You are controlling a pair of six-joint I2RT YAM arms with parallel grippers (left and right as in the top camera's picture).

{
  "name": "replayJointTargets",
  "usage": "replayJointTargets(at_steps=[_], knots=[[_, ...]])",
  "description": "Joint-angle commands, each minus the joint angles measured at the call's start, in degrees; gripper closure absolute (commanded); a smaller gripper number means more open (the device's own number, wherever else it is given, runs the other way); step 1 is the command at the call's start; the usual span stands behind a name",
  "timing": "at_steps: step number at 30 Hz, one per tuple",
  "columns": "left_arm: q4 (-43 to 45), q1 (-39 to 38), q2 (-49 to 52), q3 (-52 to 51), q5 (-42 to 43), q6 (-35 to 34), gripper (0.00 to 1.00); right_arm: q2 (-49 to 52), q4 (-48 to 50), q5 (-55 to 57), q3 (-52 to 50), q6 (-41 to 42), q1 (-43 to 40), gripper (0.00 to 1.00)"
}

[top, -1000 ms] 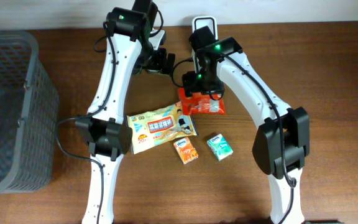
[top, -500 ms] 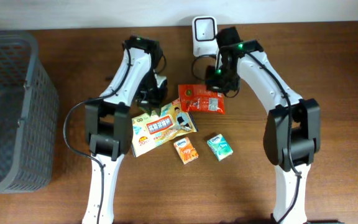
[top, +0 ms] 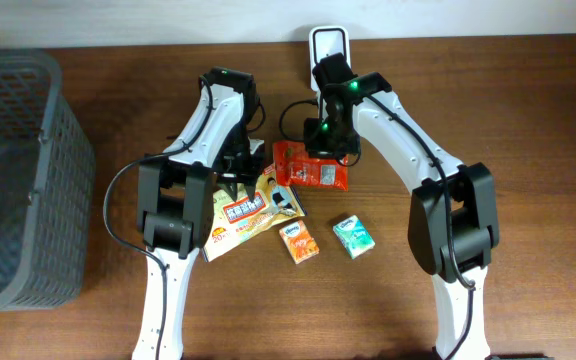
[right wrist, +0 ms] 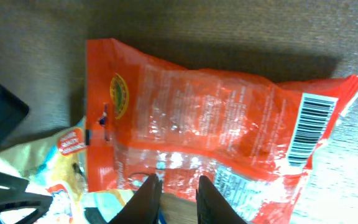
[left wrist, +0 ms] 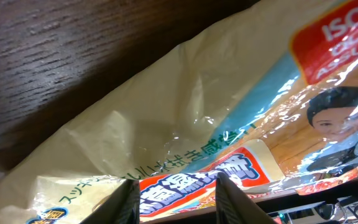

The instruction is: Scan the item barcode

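Red snack packet [top: 313,170]: it lies near the middle of the table [top: 528,120], just in front of the scanner [top: 328,45]. One corner overlaps the pale yellow packet [top: 253,210]. Change over the last second: the left arm has come down from the back of the table, and both sets of jaws have gone from wide to narrow. The red packet has slid a little to the left and turned. The yellow packet has swung round and one end now appears raised. I read this as the grasp of the red packet being made, with the carry to the scanner not yet begun. The right gripper [right wrist: 178,190] has its fingers [right wrist: 149,193] drawn close together over the near edge of the red packet, not pinching the film. I cannot tell whether the packet is clear of the table. The barcode [right wrist: 306,127] sits face up at the far end of the packet, well away from the fingers and uncovered. The left gripper [left wrist: 179,199] is partly open at the edge of the yellow packet. In my judgement, the next move is to lift the red packet and turn that end toward the scanner window.
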Motion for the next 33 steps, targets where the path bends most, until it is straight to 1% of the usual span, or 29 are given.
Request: replayJointTargets(at_steps=[1, 2, 3, 6, 7, 8, 9, 10, 11, 12, 13, 14, 15, 17, 18, 19, 20, 21, 22, 23, 24, 26, 28, 31, 33], knots=[[0.13, 0.39, -0.9, 0.39, 0.07, 4.85, 0.59, -0.04, -0.09, 2.27, 0.07, -1.7, -1.09, 0.79], [0.46, 0.39, -0.9, 0.39, 0.74, 4.85, 0.21, -0.11, -0.35, 2.05, 0.42, -1.68, -2.01, 0.82], [1.81, 0.39, -0.9, 0.46, 0.92, 4.85, 0.01, -0.26, -1.57, 0.44, 1.36, -1.68, -3.1, 0.82], [1.03, 0.52, -1.79, 5.44, 5.92, 4.83, 0.01, -1.07, -11.08, -0.37, 7.98, -1.73, -6.71, 0.82], [1.03, 0.5, -3.65, 9.49, 6.49, 4.83, 0.01, -1.07, -15.06, -0.37, 11.15, -1.81, -8.09, 0.76], [1.03, 0.5, -5.44, 12.94, 6.47, 4.83, 0.01, -1.07, -16.92, -0.35, 12.61, -2.8, -8.79, 0.73], [1.25, 0.46, -7.69, 17.14, 6.45, 4.83, 0.01, -1.07, -17.59, -0.35, 13.14, -3.28, -9.29, 0.48], [2.47, 0.46, -9.75, 20.81, 6.47, 4.79, 0.01, -1.07, -17.51, -0.37, 13.14, -3.21, -9.51, 0.16], [3.93, 0.46, -10.32, 21.92, 6.47, 3.89, 0.01, -1.07, -17.29, -0.35, 13.14, -3.21, -9.55, 0.01], [6.73, 0.39, -10.36, 22.08, 6.54, 0.22, 0.01, -1.07, -16.5, -0.35, 13.14, -3.21, -9.55, 0.02], [7.91, 0.2, -10.1, 21.38, 7.39, -1.03, 0.01, -1.07, -15.76, -0.33, 13.14, -3.21, -9.53, 0.01], [9.84, -0.35, -9.81, 19.96, 9.73, -1.01, 0.14, -1.07, -15.39, -0.15, 13.14, -3.21, -9.55, 0.02], [12.0, -1.68, -9.35, 18.6, 10.56, -1.01, 0.32, -1.05, -15.13, 0.11, 13.11, -3.23, -9.53, 0.01], [17.09, -5.01, -9.18, 14.69, 10.38, -1.03, 0.49, -1.05, -15.06, 0.09, 13.11, -3.21, -9.42, 0.02], [21.27, -6.95, -9.18, 11.67, 10.29, -1.03, 0.63, -1.05, -15.08, 0.11, 13.0, -3.23, -9.42, 0.02], [23.76, -7.93, -9.16, 9.75, 9.38, -1.79, 0.71, -1.03, -15.13, 0.52, 12.61, -3.26, -9.44, 0.01], [25.03, -8.31, -9.16, 8.22, 6.08, -5.31, 0.81, -1.01, -15.08, 1.66, 11.93, -3.21, -9.44, 0.23], [26.56, -8.22, -9.14, 6.27, 3.65, -8.52, 0.91, -0.98, -14.53, 2.05, 10.8, -3.19, -9.44, 0.53], [28.94, -7.96, -9.11, 4.33, 3.67, -8.5, 1.0, -0.96, -13.09, 2.01, 9.07, -2.75, -9.44, 0.71], [30.42, -7.98, -9.11, 3.19, 3.93, -8.52, 1.0, -0.94, -12.17, 1.03, 7.98, -2.75, -9.42, 0.8], [32.94, -8.31, -9.07, 1.42, 4.7, -8.5, 1.0, -0.94, -10.25, -1.97, 6.14, -2.75, -9.42, 0.93], [33.94, -8.28, -8.9, 0.35, 4.26, -8.76, 1.0, -0.94, -7.91, -4.74, 4.24, -2.73, -9.29, 0.96], [35.1, -8.24, -8.24, -2.16, 4.28, -8.94, 1.0, -0.94, -3.65, -5.75, 0.13, -0.96, -8.41, 0.96], [38.12, -8.13, -7.63, -6.84, 4.26, -8.94, 1.0, -0.94, 3.82, -8.5, -6.78, -0.79, -7.23, 0.96], [39.28, -8.11, -5.57, -7.34, 4.04, -8.92, 1.0, -0.94, 7.37, -8.92, -10.4, -0.79, -6.8, 0.96]])
